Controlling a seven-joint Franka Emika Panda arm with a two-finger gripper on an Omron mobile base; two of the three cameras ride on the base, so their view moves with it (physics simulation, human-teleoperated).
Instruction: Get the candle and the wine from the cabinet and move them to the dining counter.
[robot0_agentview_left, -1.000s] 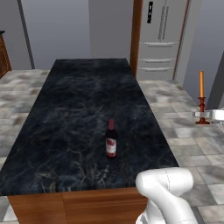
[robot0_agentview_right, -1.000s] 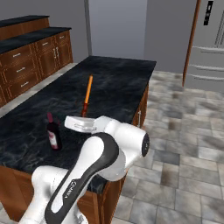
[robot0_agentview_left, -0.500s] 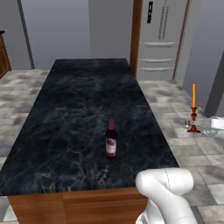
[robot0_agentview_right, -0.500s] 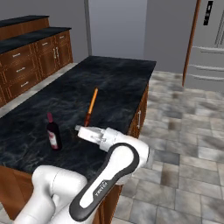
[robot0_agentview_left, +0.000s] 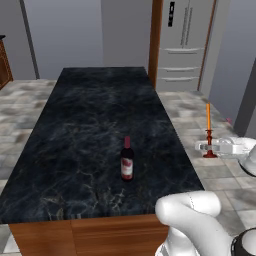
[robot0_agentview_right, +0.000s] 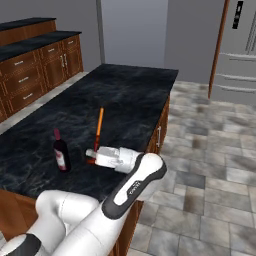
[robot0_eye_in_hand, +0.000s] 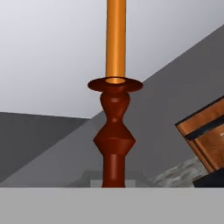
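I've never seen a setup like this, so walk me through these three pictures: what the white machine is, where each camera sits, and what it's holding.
The white machine is a robot arm on a driving base, in a rendered kitchen. Two cameras ride behind it, left and right, looking over the dining counter. The third sits on the hand, looking along the gripper. The wine stands upright on the black marble top. The gripper is shut on the candle, gripping its dark red holder, with the orange taper roughly upright. From the left camera, the candle appears beyond the counter's right edge.

a home kitchen — marble-topped island (robot0_agentview_left: 90, 125), steel fridge (robot0_agentview_left: 182, 45), wooden drawer cabinets (robot0_agentview_right: 35, 75), tiled floor (robot0_agentview_right: 210, 165)
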